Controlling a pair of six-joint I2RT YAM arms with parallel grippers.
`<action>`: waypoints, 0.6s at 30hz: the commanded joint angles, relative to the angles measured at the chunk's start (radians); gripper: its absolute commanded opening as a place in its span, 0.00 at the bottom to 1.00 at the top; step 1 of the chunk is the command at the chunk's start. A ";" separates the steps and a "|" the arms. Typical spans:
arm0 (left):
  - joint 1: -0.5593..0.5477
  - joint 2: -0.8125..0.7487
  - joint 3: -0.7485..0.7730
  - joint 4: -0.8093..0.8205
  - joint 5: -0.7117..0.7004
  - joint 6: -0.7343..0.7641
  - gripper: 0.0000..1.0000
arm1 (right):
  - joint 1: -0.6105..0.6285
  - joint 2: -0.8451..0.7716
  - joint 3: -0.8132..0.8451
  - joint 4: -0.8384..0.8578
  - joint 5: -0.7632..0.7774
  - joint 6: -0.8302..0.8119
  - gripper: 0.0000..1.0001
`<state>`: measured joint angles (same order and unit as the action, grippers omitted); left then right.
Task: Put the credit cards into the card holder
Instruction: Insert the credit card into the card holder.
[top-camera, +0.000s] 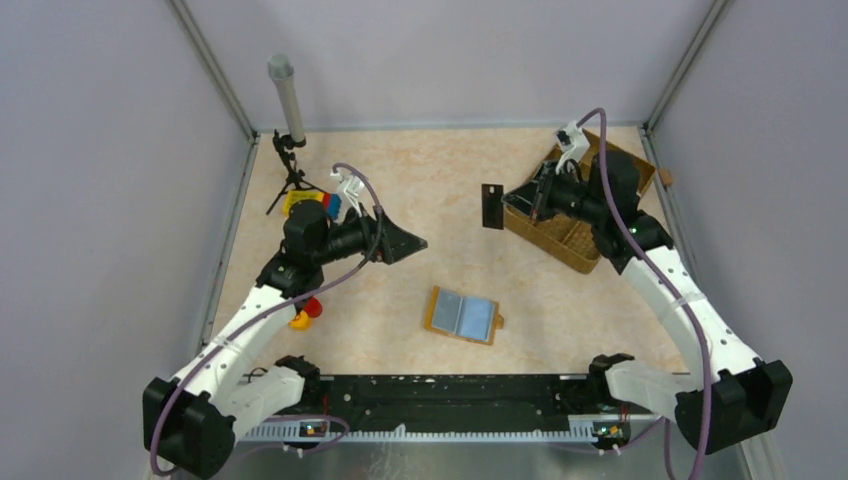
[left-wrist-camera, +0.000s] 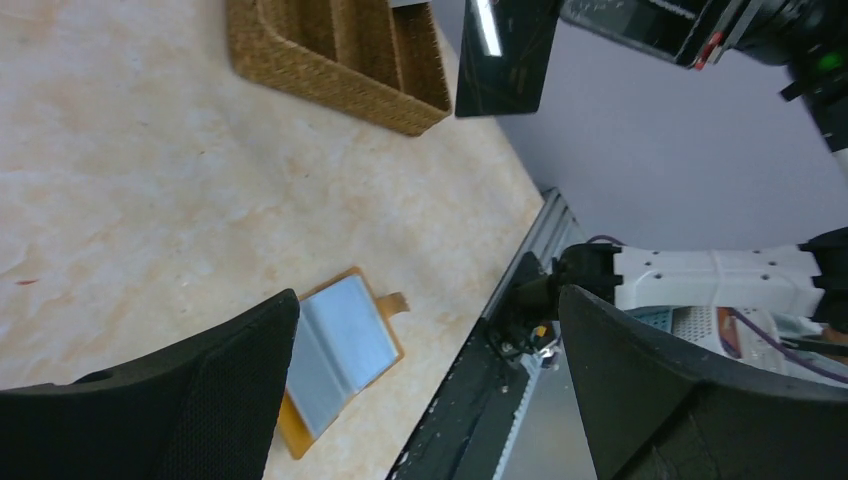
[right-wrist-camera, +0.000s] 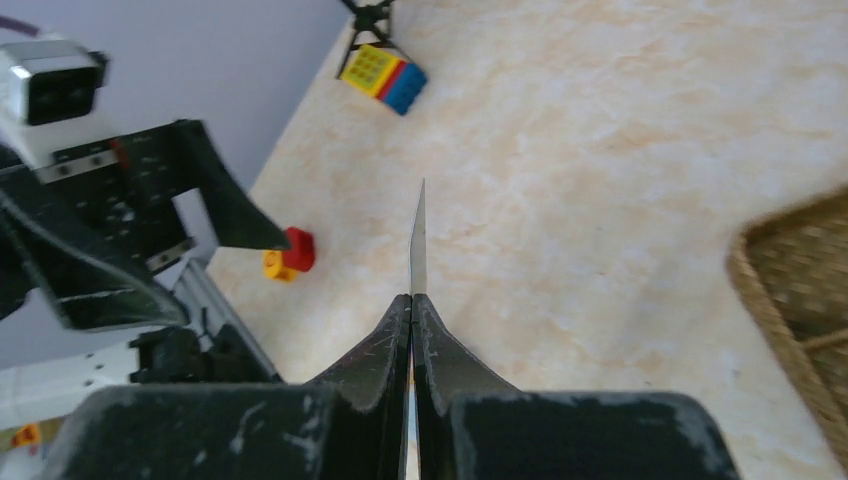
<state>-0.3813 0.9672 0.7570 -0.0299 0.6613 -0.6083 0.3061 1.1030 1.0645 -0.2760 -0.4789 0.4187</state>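
The card holder (top-camera: 463, 315) lies open and flat on the table in front of the near rail, orange-tan outside with pale blue-grey pages inside; the left wrist view shows it (left-wrist-camera: 335, 345) partly behind my left finger. My right gripper (top-camera: 508, 203) is shut on a black credit card (top-camera: 492, 206), held upright in the air left of the woven tray. In the right wrist view the card (right-wrist-camera: 418, 240) shows edge-on, rising from my right gripper (right-wrist-camera: 411, 298). My left gripper (top-camera: 405, 242) hangs open and empty above the table, up and left of the holder, its jaws wide apart (left-wrist-camera: 428, 295).
A brown woven compartment tray (top-camera: 575, 235) stands at the back right. A yellow-red-blue toy block (top-camera: 315, 207) and a small tripod with a grey tube (top-camera: 288, 110) are at the back left. A small red and yellow piece (top-camera: 306, 313) lies beside the left arm.
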 joint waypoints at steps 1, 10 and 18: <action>-0.013 0.033 -0.041 0.386 0.105 -0.213 0.99 | 0.052 -0.037 -0.012 0.154 -0.156 0.099 0.00; -0.117 0.158 -0.033 0.620 0.118 -0.323 0.99 | 0.134 -0.020 -0.062 0.360 -0.252 0.224 0.00; -0.135 0.200 -0.017 0.667 0.138 -0.346 0.80 | 0.160 0.002 -0.057 0.429 -0.300 0.264 0.00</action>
<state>-0.5098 1.1511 0.7097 0.5255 0.7723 -0.9272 0.4496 1.0950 0.9955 0.0456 -0.7292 0.6476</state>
